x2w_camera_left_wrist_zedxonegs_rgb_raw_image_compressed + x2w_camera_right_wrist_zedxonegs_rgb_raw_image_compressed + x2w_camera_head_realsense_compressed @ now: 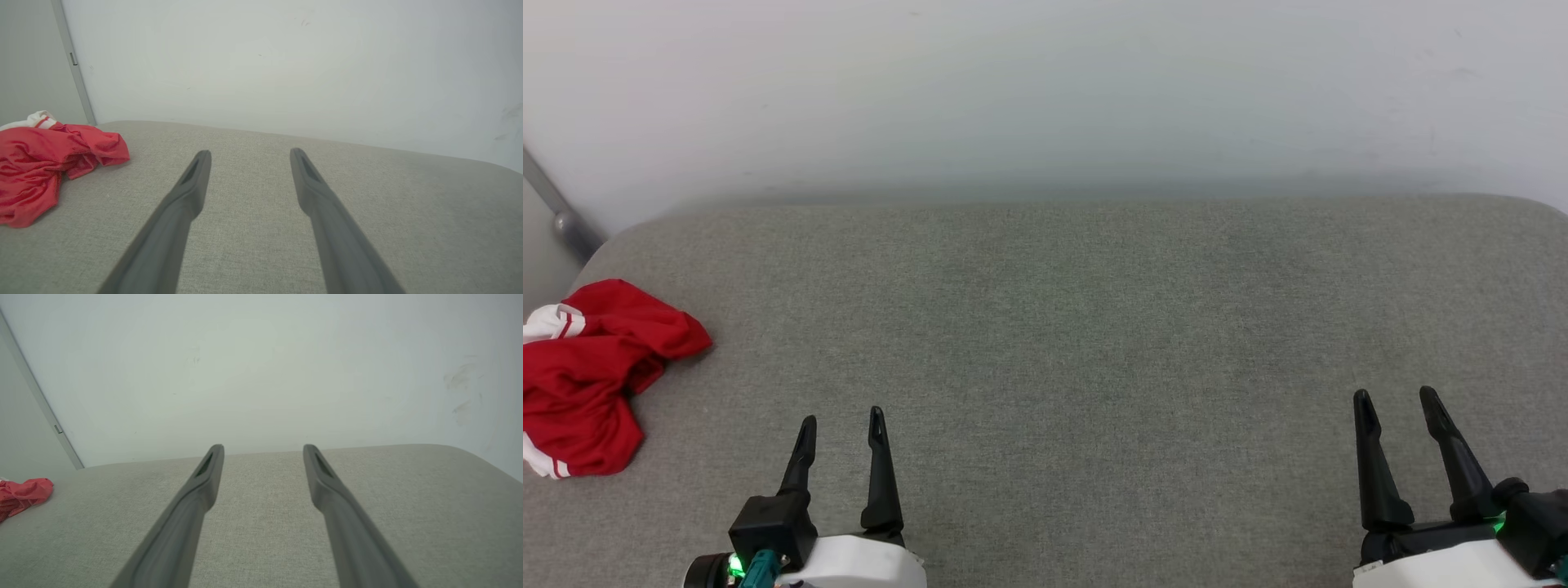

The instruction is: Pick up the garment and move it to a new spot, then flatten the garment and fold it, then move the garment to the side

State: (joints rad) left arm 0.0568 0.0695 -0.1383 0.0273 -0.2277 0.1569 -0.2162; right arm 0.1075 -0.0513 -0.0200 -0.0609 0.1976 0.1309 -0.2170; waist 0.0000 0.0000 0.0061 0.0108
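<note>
The garment (588, 376) is a red shirt with white striped trim, lying crumpled at the far left edge of the grey padded surface (1078, 327). It also lies at the left in the left wrist view (45, 163), and a corner of it reaches the left edge of the right wrist view (22, 494). My left gripper (841, 425) rests at the lower left, open and empty, to the right of the garment and apart from it. At the lower right stands my right gripper (1396, 400), open with nothing between its fingers.
A pale wall (1045, 90) rises directly behind the surface. A grey metal bar (556, 204) runs diagonally at the far left, behind the surface's rounded back corner. The surface's left edge lies under the garment.
</note>
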